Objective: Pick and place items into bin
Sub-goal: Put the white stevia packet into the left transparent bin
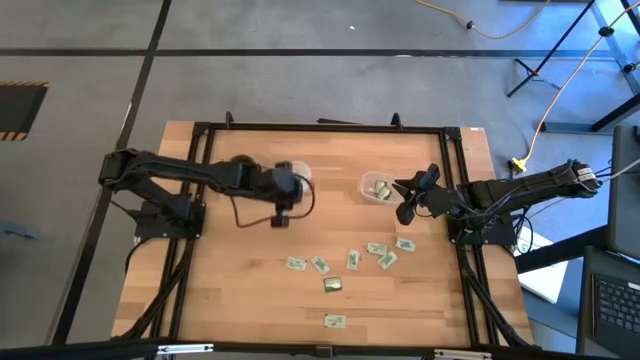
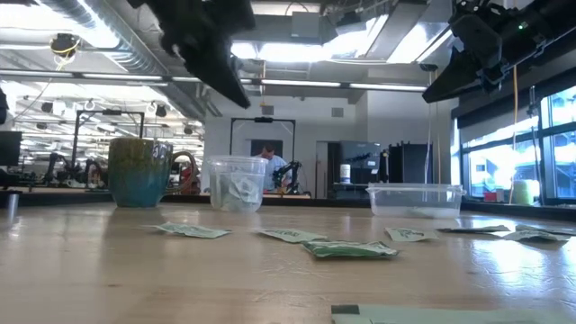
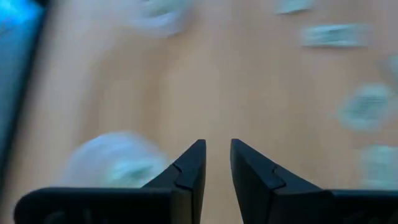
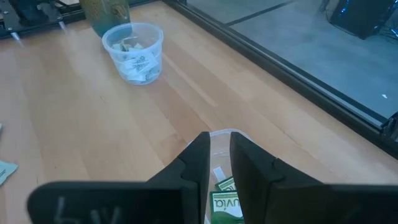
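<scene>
The left gripper [image 1: 281, 215] hangs above the wooden table [image 1: 230, 290], just beside the clear plastic cup [image 4: 132, 51] holding several green-and-white wrapped packets; its fingers [image 3: 189, 171] stand slightly apart with nothing between them. The right gripper [image 1: 405, 210] hovers over the shallow clear plastic bin [image 2: 415, 199], fingers [image 4: 198, 163] narrowly parted and empty, packets visible in the bin below. Further flat green-and-white packets [image 1: 352, 261] lie scattered on the table's near half.

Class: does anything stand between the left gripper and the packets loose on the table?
Nothing visible does. The left gripper hangs over bare wood; the loose packets lie in front of it, and the clear cup stands behind it.
</scene>
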Robot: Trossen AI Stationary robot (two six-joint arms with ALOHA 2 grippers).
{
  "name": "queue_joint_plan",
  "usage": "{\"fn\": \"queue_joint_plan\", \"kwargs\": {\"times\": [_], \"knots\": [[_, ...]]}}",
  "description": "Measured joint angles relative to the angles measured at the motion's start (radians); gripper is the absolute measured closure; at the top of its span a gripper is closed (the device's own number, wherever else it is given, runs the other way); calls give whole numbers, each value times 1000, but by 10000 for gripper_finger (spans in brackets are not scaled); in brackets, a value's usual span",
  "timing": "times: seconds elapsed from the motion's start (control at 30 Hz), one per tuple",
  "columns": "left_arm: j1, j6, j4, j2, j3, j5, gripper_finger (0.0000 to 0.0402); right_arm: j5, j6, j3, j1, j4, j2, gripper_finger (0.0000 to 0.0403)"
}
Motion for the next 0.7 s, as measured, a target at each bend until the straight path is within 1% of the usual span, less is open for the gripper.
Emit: {"fn": "queue_joint_plan", "kwargs": {"times": [0.1, 0.17, 0.4, 0.5, 0.63, 0.7], "knots": [[-57, -10, 8, 10, 0, 128, 331, 0, 0, 0, 0, 0, 0, 336], [-98, -34, 15, 34, 1, 159, 330, 0, 0, 0, 0, 1, 0, 336], [-235, 1, 14, 152, 0, 151, 329, 0, 0, 0, 0, 3, 0, 336], [-280, -29, 16, 200, 0, 146, 330, 0, 0, 0, 0, 3, 6, 336], [-331, -80, 23, 268, 0, 95, 329, 0, 0, 0, 0, 4, 16, 336], [-348, -82, 45, 303, 0, 89, 331, 0, 0, 0, 0, 5, 20, 336]]}}
